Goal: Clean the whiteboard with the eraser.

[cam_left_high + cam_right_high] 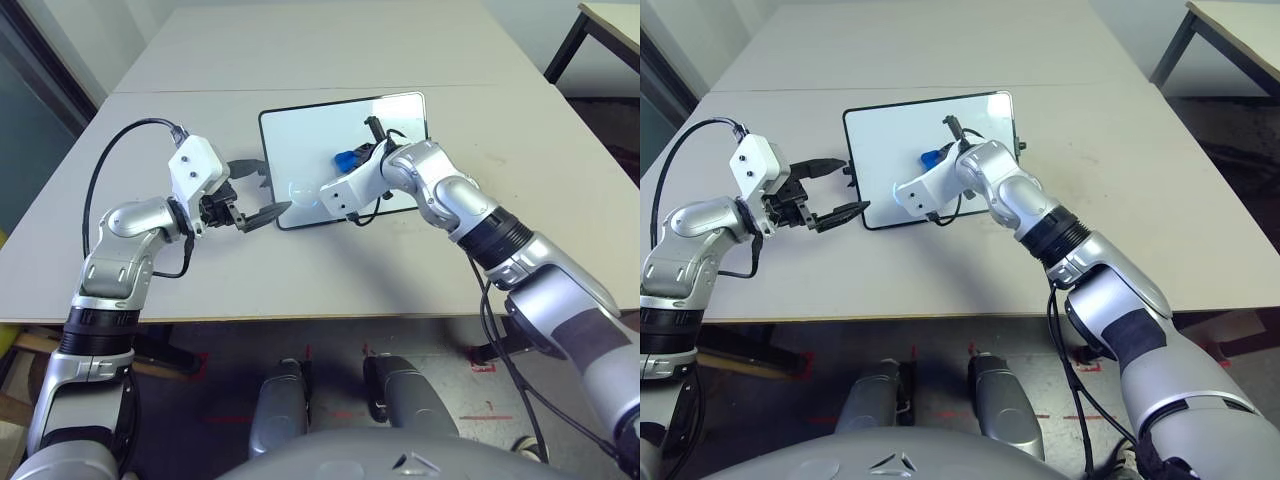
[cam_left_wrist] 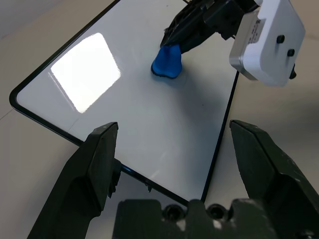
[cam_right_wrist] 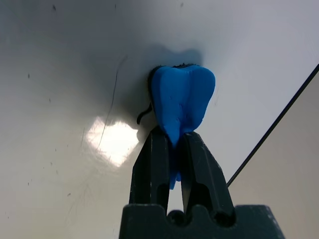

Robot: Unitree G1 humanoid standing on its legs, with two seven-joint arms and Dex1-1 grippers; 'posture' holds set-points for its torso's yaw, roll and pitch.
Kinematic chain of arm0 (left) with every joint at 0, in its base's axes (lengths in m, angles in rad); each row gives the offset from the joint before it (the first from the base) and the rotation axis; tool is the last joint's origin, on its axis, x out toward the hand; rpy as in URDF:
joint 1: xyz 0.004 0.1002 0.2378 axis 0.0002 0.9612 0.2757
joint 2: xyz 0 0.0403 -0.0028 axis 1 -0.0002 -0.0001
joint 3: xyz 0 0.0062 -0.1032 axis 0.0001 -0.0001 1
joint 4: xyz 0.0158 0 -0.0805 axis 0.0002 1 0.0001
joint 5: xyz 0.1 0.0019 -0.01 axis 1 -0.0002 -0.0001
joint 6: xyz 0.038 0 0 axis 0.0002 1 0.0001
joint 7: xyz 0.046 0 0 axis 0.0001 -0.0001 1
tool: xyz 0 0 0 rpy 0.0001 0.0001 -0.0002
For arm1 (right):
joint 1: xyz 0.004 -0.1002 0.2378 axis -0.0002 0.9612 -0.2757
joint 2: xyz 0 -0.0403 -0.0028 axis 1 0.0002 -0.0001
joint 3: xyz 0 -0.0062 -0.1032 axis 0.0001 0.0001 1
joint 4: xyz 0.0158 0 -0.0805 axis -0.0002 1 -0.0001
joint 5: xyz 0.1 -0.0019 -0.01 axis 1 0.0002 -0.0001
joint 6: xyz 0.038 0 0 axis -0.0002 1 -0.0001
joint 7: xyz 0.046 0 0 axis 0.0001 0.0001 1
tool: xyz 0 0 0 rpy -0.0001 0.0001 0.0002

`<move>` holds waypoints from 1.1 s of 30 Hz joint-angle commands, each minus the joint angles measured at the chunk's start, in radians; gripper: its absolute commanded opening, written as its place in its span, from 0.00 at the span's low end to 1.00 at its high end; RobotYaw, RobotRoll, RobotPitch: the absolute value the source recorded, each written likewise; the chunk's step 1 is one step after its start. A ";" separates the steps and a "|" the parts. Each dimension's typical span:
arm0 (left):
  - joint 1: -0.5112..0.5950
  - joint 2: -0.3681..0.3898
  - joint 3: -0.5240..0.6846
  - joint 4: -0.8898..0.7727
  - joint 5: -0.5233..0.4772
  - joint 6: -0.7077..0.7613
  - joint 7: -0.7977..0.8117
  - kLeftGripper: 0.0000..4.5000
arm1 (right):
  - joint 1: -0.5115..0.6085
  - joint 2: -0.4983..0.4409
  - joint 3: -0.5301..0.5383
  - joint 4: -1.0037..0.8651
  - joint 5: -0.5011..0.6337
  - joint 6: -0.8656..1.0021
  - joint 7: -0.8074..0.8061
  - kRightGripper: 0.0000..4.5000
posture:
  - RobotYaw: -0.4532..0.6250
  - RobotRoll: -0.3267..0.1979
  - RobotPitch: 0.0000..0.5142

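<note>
Here, on your left, the left gripper (image 1: 255, 198) is hovering just off the near-left corner of the whiteboard (image 1: 300, 150), its two black fingers (image 2: 94, 164) spread wide with nothing between them. The board is lying flat on the grey table (image 1: 330, 60), at about its middle, one far corner catching a bright glare. Moving right, you are seeing the right gripper (image 3: 172, 144) reaching in over the board's near edge, its fingers pinching the blue eraser (image 3: 182, 99) and squeezing its held end narrow. The eraser's free end is pressing against the white surface, at about the board's middle, with a thin dark mark (image 3: 143, 115) showing just beside it.
</note>
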 commanded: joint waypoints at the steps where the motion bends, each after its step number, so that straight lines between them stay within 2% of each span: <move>1: 0.018 0.010 0.013 -0.022 0.005 -0.001 0.005 1.00 | 0.017 0.025 0.044 0.011 0.003 -0.030 0.007 0.03 | 0.37 0.62 0.14; 6: 0.020 0.007 0.013 -0.024 0.005 -0.001 0.009 1.00 | 0.030 0.025 0.047 -0.003 0.007 -0.035 0.016 0.03 | 0.37 0.62 0.13; 19: 0.019 0.005 0.007 -0.022 0.004 -0.005 0.006 1.00 | -0.070 -0.077 0.015 0.196 -0.001 -0.020 -0.085 0.03 | 0.36 0.62 0.13; 33: 0.011 0.009 0.005 -0.017 0.003 -0.002 -0.001 1.00 | -0.032 -0.141 0.022 0.141 0.010 -0.015 -0.052 0.03 | 0.35 0.62 0.15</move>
